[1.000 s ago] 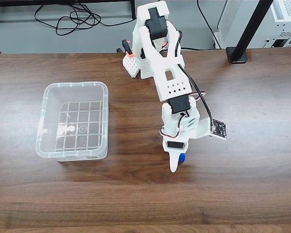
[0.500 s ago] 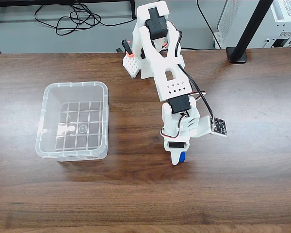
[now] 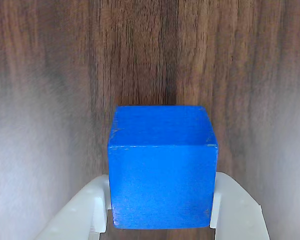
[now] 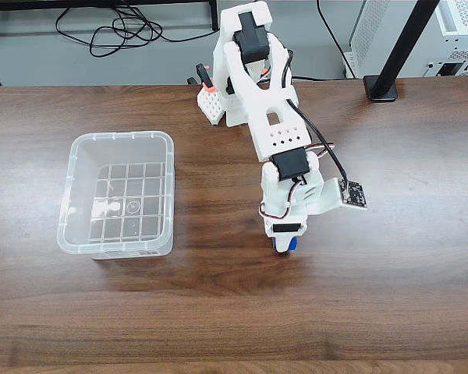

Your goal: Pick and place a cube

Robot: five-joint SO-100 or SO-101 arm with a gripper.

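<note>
End effector (image 3: pixel 160 210) around cube (image 3: pixel 161 167)

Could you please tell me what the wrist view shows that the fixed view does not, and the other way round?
The wrist view alone shows the white fingers pressed against both sides of the small bright blue cube. The fixed view alone shows the clear plastic bin lying apart from the cube, the white arm, and black cables behind the table. Both share the cube, the hand and the brown wooden table.
</note>
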